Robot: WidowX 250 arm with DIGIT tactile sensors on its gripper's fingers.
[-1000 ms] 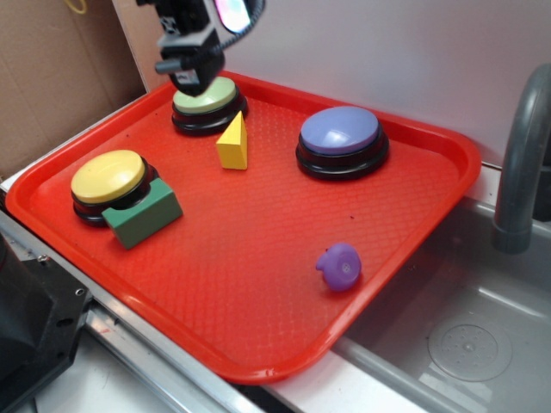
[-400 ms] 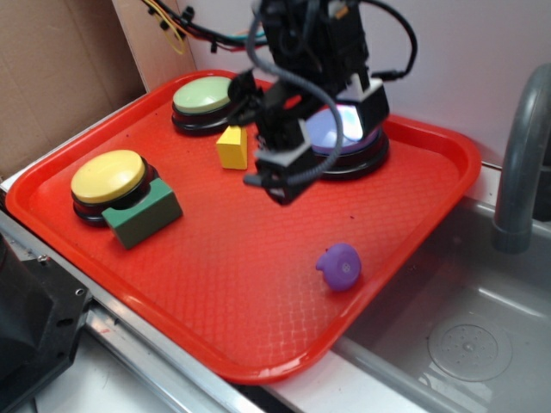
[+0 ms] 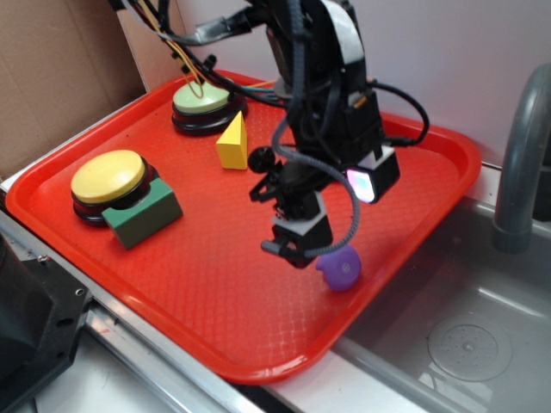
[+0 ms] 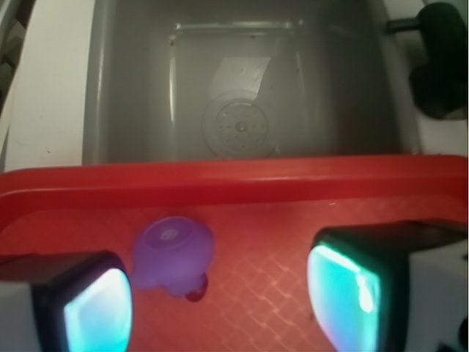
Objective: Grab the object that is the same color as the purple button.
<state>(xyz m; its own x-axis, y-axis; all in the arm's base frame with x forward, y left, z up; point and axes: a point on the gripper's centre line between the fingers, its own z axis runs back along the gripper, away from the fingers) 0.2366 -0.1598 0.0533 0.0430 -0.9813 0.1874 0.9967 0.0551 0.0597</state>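
Jaws [image 4: 220, 290] stand wide apart with nothing held, low over the red tray [image 3: 215, 284]; small purple toy [image 4: 174, 257] lies on the tray near its sink-side rim, just beside the left finger [image 4: 84, 304] and touching neither. Purple button is hidden behind the arm

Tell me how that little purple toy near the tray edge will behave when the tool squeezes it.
The purple toy looks like small moulded plastic, so probably light and stiff. Its rounded dome may let it roll or squirt sideways, especially since it sits off-centre, nearer one finger of the open tool. The tray rim just beyond it might stop it.
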